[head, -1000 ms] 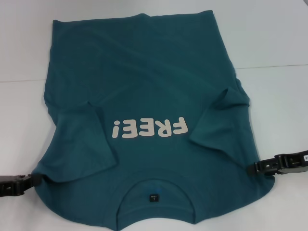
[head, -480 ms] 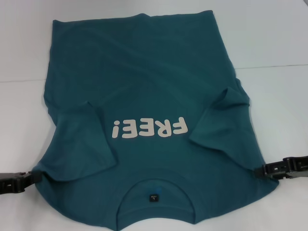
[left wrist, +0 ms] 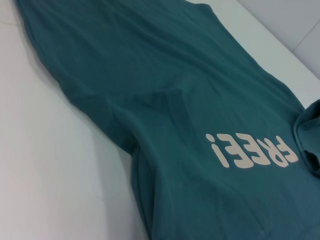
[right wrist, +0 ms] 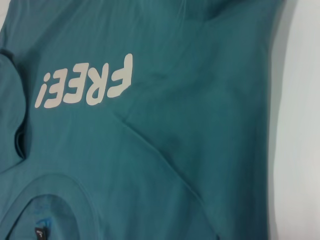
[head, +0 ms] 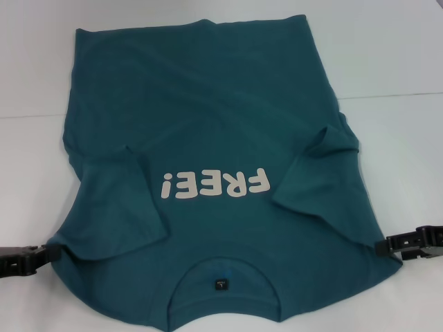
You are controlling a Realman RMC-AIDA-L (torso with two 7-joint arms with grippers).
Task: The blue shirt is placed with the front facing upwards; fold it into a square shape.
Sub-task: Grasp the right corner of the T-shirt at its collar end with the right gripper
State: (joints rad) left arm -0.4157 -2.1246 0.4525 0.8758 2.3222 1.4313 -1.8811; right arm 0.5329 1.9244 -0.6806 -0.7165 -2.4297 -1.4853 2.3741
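Overhead, we find the shirt [head: 208,159] flat on the table [head: 394,55], lettering up, collar nearest the robot, both sleeves tucked inward. Left gripper [head: 47,254] and right gripper [head: 382,246] sit at opposite shoulder edges, likely placed for a fold; the left is shut; we cannot tell the right's finger state. Left wrist: only shirt and table. Right wrist: lettering [right wrist: 87,82], collar [right wrist: 45,207].

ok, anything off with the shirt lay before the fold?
The teal-blue short-sleeved T-shirt lies front up, but both sleeves are already flopped inward over the chest, flanking the cream "FREE!" lettering, and the fabric is rumpled there. The left hand and right hand sit at the shoulder edges.
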